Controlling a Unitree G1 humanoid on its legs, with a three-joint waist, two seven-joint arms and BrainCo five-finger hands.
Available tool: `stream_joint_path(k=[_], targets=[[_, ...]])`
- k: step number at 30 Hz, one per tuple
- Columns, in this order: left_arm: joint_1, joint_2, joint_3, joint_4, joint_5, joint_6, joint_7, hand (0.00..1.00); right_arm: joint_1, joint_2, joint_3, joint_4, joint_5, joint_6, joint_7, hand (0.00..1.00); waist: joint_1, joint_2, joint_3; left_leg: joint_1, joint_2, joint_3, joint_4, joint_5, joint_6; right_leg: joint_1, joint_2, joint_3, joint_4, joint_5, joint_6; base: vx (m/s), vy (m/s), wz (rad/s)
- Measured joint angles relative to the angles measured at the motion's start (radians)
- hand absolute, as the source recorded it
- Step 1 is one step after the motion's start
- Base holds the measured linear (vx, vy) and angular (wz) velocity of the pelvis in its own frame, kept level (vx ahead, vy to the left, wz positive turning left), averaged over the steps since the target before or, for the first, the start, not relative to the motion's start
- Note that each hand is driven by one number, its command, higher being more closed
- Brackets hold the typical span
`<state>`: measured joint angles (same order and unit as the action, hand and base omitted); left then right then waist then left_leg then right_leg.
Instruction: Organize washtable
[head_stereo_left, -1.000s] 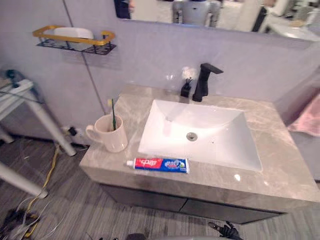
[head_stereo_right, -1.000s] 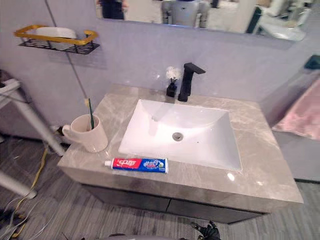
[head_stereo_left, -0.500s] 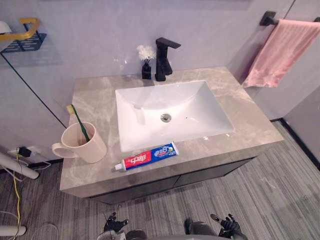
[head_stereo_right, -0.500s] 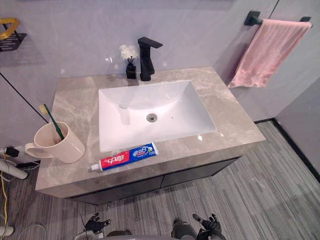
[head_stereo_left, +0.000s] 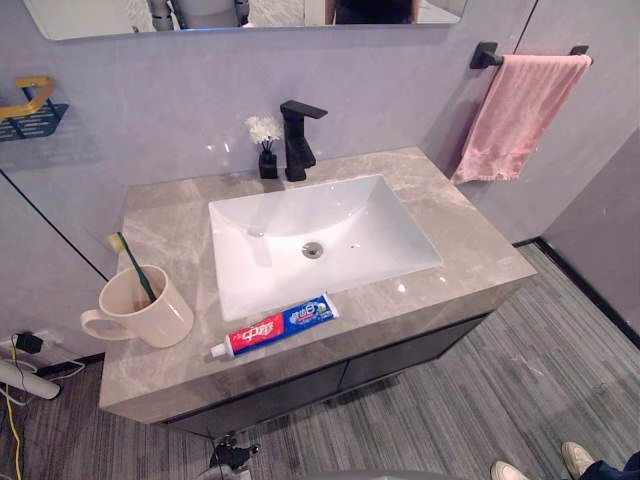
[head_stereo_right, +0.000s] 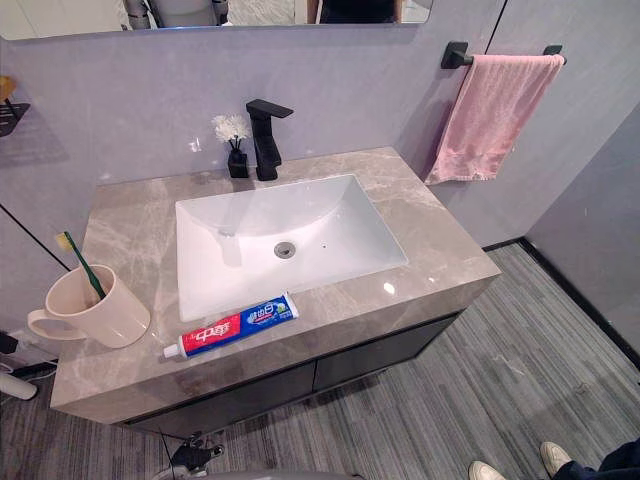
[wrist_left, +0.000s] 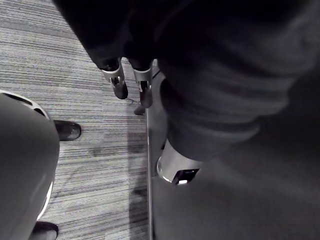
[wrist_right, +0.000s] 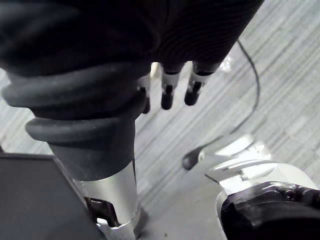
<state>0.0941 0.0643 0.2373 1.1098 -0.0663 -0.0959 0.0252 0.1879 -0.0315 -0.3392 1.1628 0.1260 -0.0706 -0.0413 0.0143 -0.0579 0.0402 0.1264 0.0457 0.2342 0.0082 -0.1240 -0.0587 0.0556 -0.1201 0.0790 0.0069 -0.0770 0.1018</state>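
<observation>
left robot hand (wrist_left: 116, 80), right robot hand (wrist_right: 167, 92): fingers straight, empty | red-and-blue toothpaste tube (head_stereo_left: 274, 326) flat on grey marble table (head_stereo_left: 470, 250), just before white rectangular sink basin (head_stereo_left: 350, 215) | beige ceramic mug (head_stereo_left: 155, 318) holding green toothbrush (head_stereo_left: 135, 270), left of basin | black faucet (head_stereo_left: 297, 140) behind basin

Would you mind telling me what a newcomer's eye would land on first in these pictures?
The white rectangular sink set in the grey marble-look countertop draws the eye first, with a red-and-blue toothpaste tube lying on the front edge before it. At the counter's front left corner stands a cream mug holding a green-handled toothbrush, and a pink towel hangs from a black bar at the right.
</observation>
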Motion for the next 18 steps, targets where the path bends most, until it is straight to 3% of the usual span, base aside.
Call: stream_joint_path(k=[6, 9, 11, 13, 18], targets=[[-0.004, -0.003, -0.013, 0.0, -0.005, -0.001, -0.003, 0.0, 0.003, -0.004, -0.023, 0.027, 0.048, 0.0, 0.011, 0.0, 0.002, 0.007, 0.003, -0.008, -0.009, -0.074, 0.01, 0.005, 0.006, 0.036, -0.012, -0.088, -0.002, -0.002, 0.001, 0.0, -0.027, 0.36], [-0.009, 0.006, -0.043, 0.003, -0.005, -0.001, -0.008, 0.0, 0.001, -0.003, -0.106, 0.046, 0.106, 0.003, 0.028, 0.0, -0.001, 0.004, 0.003, -0.015, -0.013, -0.087, 0.025, 0.003, 0.006, 0.046, -0.017, -0.104, -0.011, 0.001, -0.001, -0.03, -0.017, 0.09], [-0.015, 0.008, -0.046, 0.011, -0.004, -0.001, -0.026, 0.0, -0.002, -0.017, -0.283, 0.07, 0.192, 0.006, 0.029, 0.0, -0.004, -0.004, 0.012, -0.021, -0.014, -0.091, 0.041, -0.004, 0.006, 0.045, -0.018, -0.101, -0.016, 0.01, 0.004, -0.06, -0.007, -0.12], [-0.02, 0.007, -0.017, 0.029, -0.004, 0.001, -0.04, 0.0, -0.006, -0.067, -0.513, 0.089, 0.294, 0.011, 0.024, 0.0, -0.011, 0.01, 0.017, -0.03, -0.011, -0.069, 0.072, -0.034, -0.003, 0.045, -0.016, -0.08, -0.047, 0.042, 0.006, -0.08, 0.015, -0.44], [0.006, 0.008, 0.129, 0.066, 0.01, 0.014, -0.046, 0.0, -0.049, -0.179, -0.843, 0.088, 0.416, 0.013, 0.017, 0.0, -0.044, 0.035, 0.014, -0.029, -0.016, -0.067, 0.103, -0.092, 0.007, 0.026, 0.008, -0.07, -0.104, 0.11, -0.009, -0.08, -0.011, -0.8]])
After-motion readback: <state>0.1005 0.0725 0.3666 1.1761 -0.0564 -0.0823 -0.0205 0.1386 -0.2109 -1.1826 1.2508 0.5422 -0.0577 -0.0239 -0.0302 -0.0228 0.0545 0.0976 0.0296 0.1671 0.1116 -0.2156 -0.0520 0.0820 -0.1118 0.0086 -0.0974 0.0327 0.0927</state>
